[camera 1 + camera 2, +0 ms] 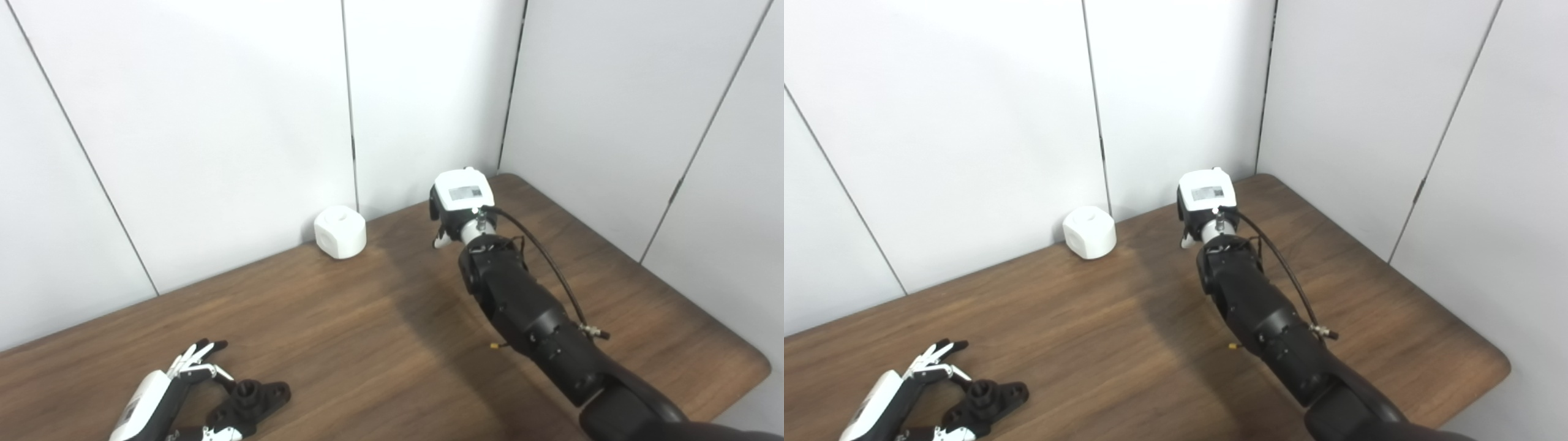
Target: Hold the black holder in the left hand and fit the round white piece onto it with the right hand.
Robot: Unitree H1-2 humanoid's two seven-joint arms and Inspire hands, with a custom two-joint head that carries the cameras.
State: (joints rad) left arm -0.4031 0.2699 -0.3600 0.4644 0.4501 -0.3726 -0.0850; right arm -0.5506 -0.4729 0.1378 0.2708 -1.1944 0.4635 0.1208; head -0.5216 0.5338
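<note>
The black holder (254, 398) lies flat on the wooden table (380, 331) at the front left. My left hand (177, 392) rests around it, open: the fingers (199, 358) stretch past its far side, the thumb sits on its near side, and they are not closed on it. The round white piece (340, 233) stands at the back against the wall. My right hand (462, 199) is raised near the back edge, well to the right of the white piece and apart from it. I see its back; one fingertip (440, 242) sticks out below, and it holds nothing.
White wall panels (245, 122) close off the back and right side of the table. My right forearm (527, 312) with its black cable crosses the right half of the table. The table's rounded right corner (756, 361) is close to the arm.
</note>
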